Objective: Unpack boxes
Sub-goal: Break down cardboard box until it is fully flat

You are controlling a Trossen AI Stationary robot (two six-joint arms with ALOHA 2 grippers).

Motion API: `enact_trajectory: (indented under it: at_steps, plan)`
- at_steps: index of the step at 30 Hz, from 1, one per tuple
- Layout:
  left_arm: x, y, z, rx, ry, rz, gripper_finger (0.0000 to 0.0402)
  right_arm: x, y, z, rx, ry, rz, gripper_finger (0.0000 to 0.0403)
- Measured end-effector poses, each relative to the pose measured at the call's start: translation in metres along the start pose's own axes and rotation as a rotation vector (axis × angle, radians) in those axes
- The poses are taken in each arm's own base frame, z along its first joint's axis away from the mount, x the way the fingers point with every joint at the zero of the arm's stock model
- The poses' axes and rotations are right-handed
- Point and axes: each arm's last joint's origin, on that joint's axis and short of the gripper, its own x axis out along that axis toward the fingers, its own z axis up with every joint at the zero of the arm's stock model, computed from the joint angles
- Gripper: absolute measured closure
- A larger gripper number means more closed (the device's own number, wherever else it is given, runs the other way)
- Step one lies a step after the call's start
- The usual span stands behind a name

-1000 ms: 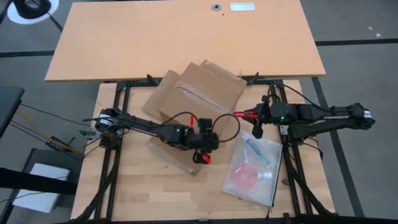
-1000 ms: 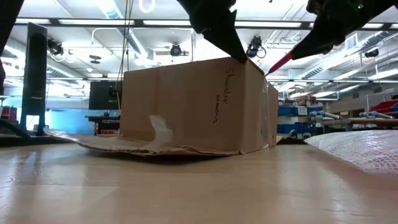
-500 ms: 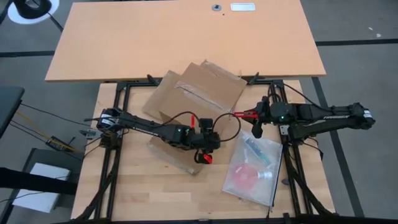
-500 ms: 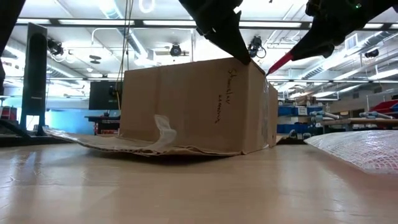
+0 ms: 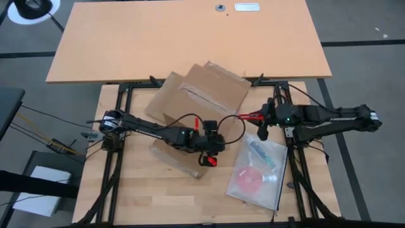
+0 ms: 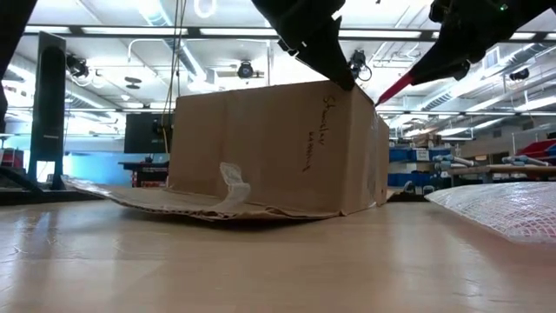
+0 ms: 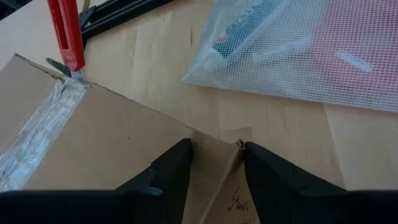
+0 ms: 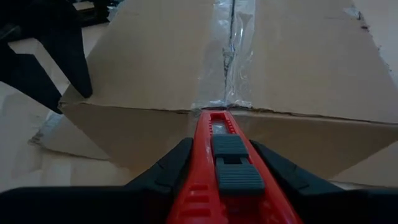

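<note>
The brown cardboard box (image 5: 204, 94) stands on the light wooden table (image 5: 158, 196), a lower flap (image 6: 148, 198) spread flat on the tabletop and a clear tape strip (image 8: 231, 56) along its top seam. My left gripper (image 7: 214, 168) is part open at the box's near right top corner. From the right, my right gripper (image 5: 261, 118) is shut on a red utility knife (image 8: 219, 155), whose tip is at the taped seam on the box's right top edge. My left gripper straddles the box's near right top corner (image 7: 217, 146), the cardboard between its two fingers (image 7: 171, 168). The fingers slant down onto it from the table's left. The box stays on the table. My right gripper pinches the knife's red handle (image 8: 214, 180) between its two fingers, which lie along it. The knife points slanting down toward the table's left, lifted clear, and its front end (image 8: 214, 115) meets the tape at the box's top edge.
A clear mesh bag (image 5: 258, 168) holding a pink item and a tube lies on the table to the box's near right. A larger tan table (image 5: 190, 38) stands beyond the far edge. Black frame rails (image 5: 120, 158) run along both sides.
The box has shifted a little toward the table's right edge, my left gripper staying on its corner. The knife has kept its place at the seam.
</note>
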Motion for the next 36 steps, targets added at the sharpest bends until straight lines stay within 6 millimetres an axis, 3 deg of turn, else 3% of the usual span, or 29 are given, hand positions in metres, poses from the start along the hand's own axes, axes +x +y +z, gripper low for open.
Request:
enact_trajectory:
  at_steps: [9, 21, 27, 36]
  plan:
    - [-0.002, 0.0, 0.007, -0.007, -0.03, -0.01, 0.0246, -0.031, -0.009, 0.006, -0.059, 0.014, -0.011, 0.027]
    - [-0.001, 0.003, 0.005, -0.013, -0.014, 0.066, 0.0246, -0.042, -0.015, 0.006, -0.039, -0.04, -0.078, 0.027]
    - [-0.002, 0.004, 0.009, -0.021, -0.031, 0.073, 0.0246, -0.03, -0.016, -0.005, -0.017, -0.099, -0.106, 0.027]
    - [-0.009, 0.008, 0.015, -0.019, -0.017, 0.058, 0.0246, -0.035, -0.026, -0.035, 0.032, -0.264, -0.139, 0.027]
